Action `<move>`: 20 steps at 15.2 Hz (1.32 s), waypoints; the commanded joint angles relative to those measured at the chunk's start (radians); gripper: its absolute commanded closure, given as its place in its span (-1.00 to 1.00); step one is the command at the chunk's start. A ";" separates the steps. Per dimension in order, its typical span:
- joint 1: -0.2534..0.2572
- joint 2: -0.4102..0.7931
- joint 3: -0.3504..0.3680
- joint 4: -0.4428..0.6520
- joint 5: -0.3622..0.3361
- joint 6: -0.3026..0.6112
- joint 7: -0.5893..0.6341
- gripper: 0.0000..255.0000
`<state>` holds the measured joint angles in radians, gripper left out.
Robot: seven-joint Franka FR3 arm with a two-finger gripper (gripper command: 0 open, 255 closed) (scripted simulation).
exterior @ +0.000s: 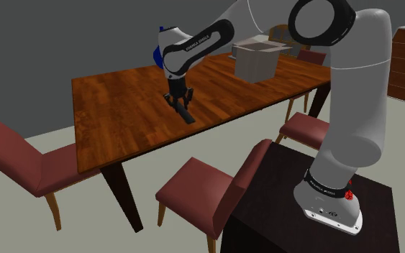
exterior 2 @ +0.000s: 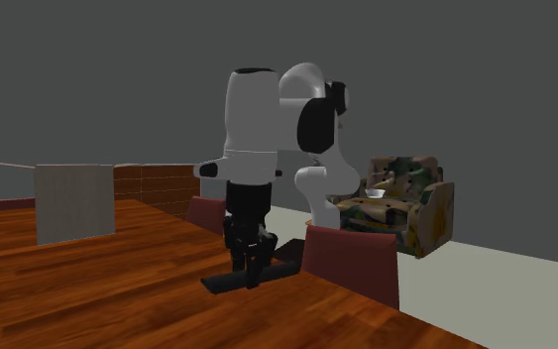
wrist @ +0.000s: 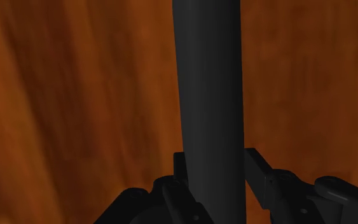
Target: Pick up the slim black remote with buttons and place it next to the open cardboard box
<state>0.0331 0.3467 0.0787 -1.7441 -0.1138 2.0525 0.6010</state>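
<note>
The claw [wrist: 214,159] points straight down, its two fingers pressed against either long side of the slim black remote [wrist: 209,83], clamped on it. The remote lies flat and low on the brown wooden table [exterior: 121,108], near the long edge on the robot's side. The open cardboard box [exterior: 257,61] stands well apart, towards the table's far end. Dark red chairs [exterior: 193,188] ring the table.
</note>
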 commanded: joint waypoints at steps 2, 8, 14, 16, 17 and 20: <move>0.000 -0.015 0.001 0.022 0.003 -0.037 -0.004 1.00; 0.000 -0.039 0.002 0.070 0.008 -0.109 -0.011 1.00; 0.000 -0.056 0.004 0.127 0.012 -0.183 -0.018 1.00; 0.000 -0.060 0.004 0.148 0.013 -0.208 -0.020 1.00; 0.001 -0.062 0.004 0.159 0.013 -0.220 -0.021 1.00; 0.001 -0.066 0.004 0.195 0.014 -0.259 -0.024 1.00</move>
<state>0.0328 0.2854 0.0822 -1.5586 -0.0999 1.8071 0.5761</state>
